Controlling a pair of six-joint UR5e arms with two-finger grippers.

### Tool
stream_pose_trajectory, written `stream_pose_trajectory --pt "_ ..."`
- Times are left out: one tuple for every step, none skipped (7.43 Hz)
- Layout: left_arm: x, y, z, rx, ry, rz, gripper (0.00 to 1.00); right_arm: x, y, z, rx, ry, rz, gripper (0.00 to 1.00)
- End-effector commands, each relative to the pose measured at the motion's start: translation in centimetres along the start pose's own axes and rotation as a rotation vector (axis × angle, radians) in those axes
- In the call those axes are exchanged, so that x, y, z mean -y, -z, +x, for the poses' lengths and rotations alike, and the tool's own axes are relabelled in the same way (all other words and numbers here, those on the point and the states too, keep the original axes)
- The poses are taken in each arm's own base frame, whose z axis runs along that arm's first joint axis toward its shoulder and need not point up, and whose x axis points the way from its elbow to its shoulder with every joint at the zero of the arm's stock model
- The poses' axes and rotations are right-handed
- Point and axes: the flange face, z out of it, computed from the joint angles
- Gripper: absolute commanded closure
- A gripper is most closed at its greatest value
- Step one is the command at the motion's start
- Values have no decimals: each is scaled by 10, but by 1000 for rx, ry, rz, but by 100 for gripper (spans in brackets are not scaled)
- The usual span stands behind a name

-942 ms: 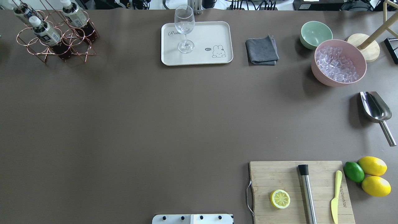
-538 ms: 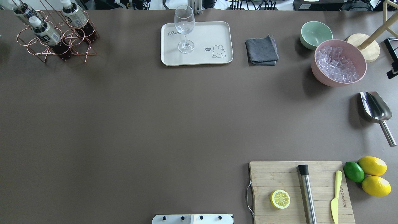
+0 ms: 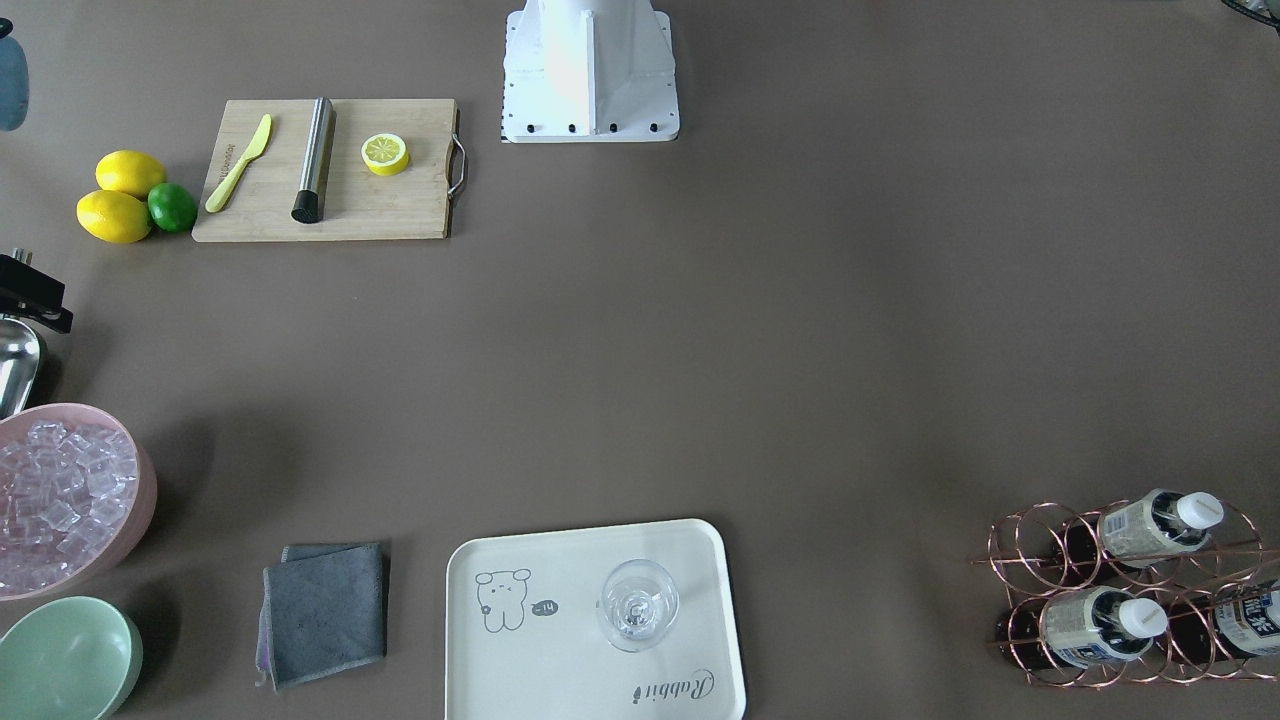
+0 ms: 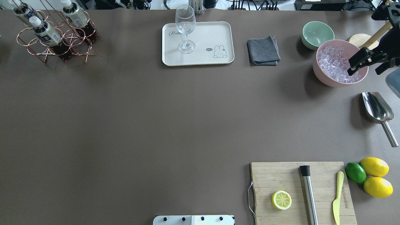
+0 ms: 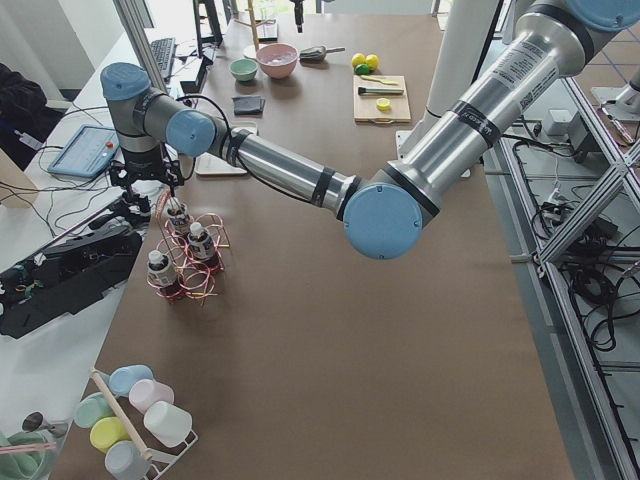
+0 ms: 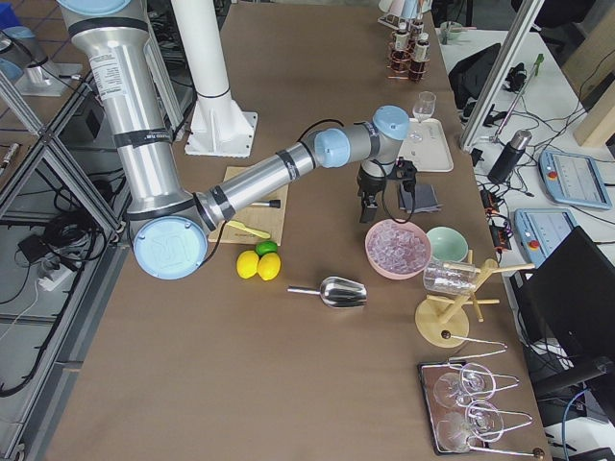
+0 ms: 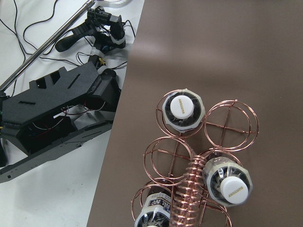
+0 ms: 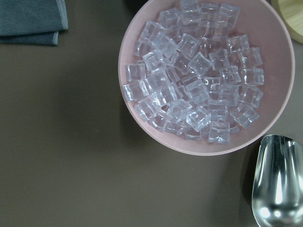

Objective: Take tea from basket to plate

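Note:
Three tea bottles (image 4: 47,32) with white caps stand in the rose-gold wire basket (image 4: 78,47) at the table's far left corner. From straight above, the left wrist view shows a tea cap (image 7: 184,106) and the basket's rings (image 7: 232,125). My left gripper (image 5: 155,195) hangs just above the basket; it is open. The cream plate (image 4: 212,34) lies at the far middle and bears a wine glass (image 4: 186,28). Over the pink bowl, far from the tea, my right gripper (image 4: 364,71) is open and holds nothing.
The pink bowl (image 4: 318,75) holds ice cubes, with a mint bowl (image 4: 317,32) behind it and a steel scoop (image 4: 376,109) nearby. A grey cloth (image 4: 263,51) lies right of the plate. The cutting board (image 4: 275,178) carries a lemon half, muddler and knife.
My right gripper has come in from the overhead view's right edge and now hovers over the pink bowl. The bottles, basket and plate have not moved.

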Motion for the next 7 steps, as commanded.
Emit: stream_pose_trajectory --pt "-1 -24 8 -29 -77 -16 4 1 -30 -47 -87 130 30 0" --pt "6 -28 11 -37 -85 -12 12 2 -33 -50 -124 151 53 0" --pt "15 -35 16 -39 -100 -4 21 1 -39 -55 -129 161 49 0" --pt "22 -40 19 -41 -98 -1 22 1 -39 -55 -125 152 45 0" --pt "25 -41 20 -42 -88 2 26 1 -38 -58 -120 155 47 0" --pt "26 -40 20 -35 -107 11 61 3 -39 -70 -116 172 47 0" --pt "28 -37 19 -14 -133 26 100 2 -42 -73 -114 177 42 0"
